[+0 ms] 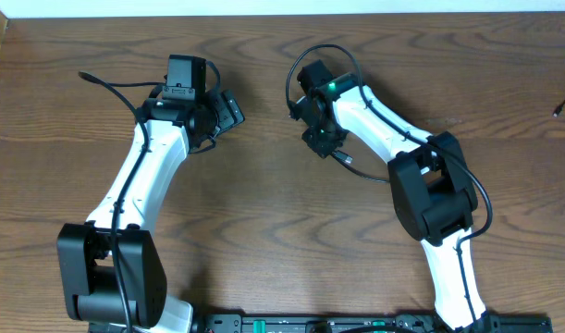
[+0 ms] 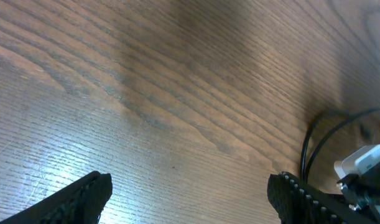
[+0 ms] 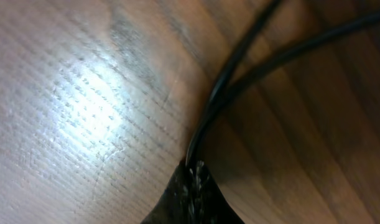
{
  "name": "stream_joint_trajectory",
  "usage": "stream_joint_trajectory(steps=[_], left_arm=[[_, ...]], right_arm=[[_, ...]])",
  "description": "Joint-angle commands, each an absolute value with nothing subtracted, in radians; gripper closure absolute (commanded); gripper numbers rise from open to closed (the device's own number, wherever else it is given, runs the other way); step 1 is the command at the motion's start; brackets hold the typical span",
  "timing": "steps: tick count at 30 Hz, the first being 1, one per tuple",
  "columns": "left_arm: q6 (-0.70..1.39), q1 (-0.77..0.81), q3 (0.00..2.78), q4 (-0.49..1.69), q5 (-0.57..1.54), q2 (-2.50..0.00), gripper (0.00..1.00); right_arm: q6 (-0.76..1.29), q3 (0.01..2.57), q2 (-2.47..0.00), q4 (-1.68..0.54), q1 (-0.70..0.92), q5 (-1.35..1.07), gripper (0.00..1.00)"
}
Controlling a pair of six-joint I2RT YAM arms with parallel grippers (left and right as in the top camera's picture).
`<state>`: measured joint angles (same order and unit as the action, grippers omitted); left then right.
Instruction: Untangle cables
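Note:
A thin black cable (image 1: 370, 174) lies on the wooden table under my right arm, one end by the right gripper (image 1: 330, 148). In the right wrist view the right gripper (image 3: 193, 183) is shut, low over the table, pinching the black cable (image 3: 224, 87); a second strand (image 3: 301, 46) crosses it and both run to the upper right. My left gripper (image 1: 228, 111) is open and empty to the left of it. In the left wrist view its fingers (image 2: 190, 196) are wide apart over bare wood, with a black cable loop (image 2: 309, 146) to the right.
Another dark cable end (image 1: 564, 102) lies at the far right edge of the table. A black loop (image 1: 319, 51) arches over the right wrist. The white right arm (image 2: 364, 163) shows at the left wrist view's right edge.

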<state>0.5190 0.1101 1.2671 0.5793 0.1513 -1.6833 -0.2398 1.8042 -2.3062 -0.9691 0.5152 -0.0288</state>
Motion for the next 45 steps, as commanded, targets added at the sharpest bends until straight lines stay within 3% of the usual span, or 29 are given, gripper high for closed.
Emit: stream_joint_trajectory(steps=[1,16,25,34,39,45], left_arm=[[0.502,0.108,1.274,0.583,0.145,-1.687,0.14],[0.502,0.108,1.274,0.583,0.145,-1.687,0.13],[0.502,0.108,1.274,0.583,0.145,-1.687,0.13],[0.502,0.108,1.274,0.583,0.145,-1.687,0.12],[0.502,0.108,1.274,0.583,0.145,-1.687,0.12],[0.502,0.108,1.274,0.583,0.145,-1.687,0.12]], right_arm=[[-0.125,1.768,-2.35,-0.956,0.525,0.043,0.99],[-0.041,2.09,-2.123,-1.174,0.353,-0.21,0.99],[-0.031,2.148,-1.892,-1.176,0.068,-0.533,0.99],[0.015,2.148,-1.787,-1.209,-0.207,-0.522,0.99],[0.022,2.146,-1.789,-1.28,-0.231,-0.395,0.99],[-0.088,2.146,-1.818,-1.399,-0.13,-0.35,0.99]])
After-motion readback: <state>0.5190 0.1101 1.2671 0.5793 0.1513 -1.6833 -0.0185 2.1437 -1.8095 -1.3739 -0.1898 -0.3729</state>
